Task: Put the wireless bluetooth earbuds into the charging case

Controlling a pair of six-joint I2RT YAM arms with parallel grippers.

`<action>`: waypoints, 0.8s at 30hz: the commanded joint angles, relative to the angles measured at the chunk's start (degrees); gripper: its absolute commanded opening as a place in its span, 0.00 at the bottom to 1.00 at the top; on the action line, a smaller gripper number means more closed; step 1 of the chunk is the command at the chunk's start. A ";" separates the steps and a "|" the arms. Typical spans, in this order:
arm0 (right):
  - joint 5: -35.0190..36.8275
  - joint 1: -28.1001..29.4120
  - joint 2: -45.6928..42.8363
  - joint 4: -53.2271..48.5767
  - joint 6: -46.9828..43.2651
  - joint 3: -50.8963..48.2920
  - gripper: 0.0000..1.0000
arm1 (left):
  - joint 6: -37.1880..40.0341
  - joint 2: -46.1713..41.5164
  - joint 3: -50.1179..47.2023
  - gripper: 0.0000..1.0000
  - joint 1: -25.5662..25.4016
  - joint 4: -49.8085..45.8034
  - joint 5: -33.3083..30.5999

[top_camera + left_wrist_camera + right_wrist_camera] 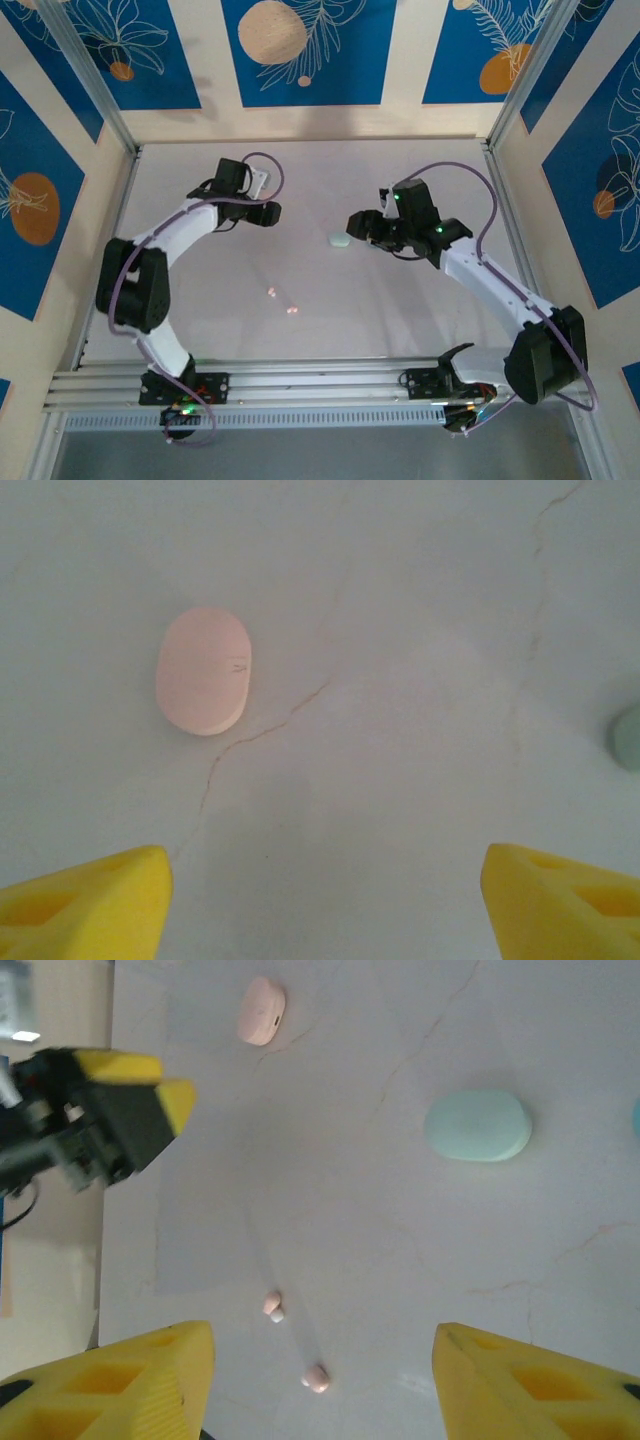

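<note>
- My left hand hovers above the pink case. Its yellow fingers are wide apart and hold nothing. I think it is placed so to come down around the case.
- My right hand is also open and empty. The mint case lies near, in front of it.
- A pink bud and a second bud lie loose on the surface, near each other, well apart from both cases. No bud is in a case yet.
- Both cases look closed to me, so I judge a lid must open first.
- The surface is white with thin veins, like marble.
- Around it are pale walls with blue panels, leaf drawings and orange circles, and a metal rail at the near edge.
</note>
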 commanded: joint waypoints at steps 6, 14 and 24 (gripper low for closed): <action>-0.80 0.21 -5.73 0.66 0.71 -4.31 0.61 | 2.34 14.55 14.08 0.76 2.76 -6.70 3.70; -1.60 -0.91 -5.75 0.55 2.36 -6.69 0.62 | 4.77 24.41 26.41 0.77 2.75 -13.09 -0.28; -2.59 -2.56 -5.83 -0.14 2.45 -7.04 0.62 | 5.68 30.38 33.89 0.73 2.71 -17.76 -2.65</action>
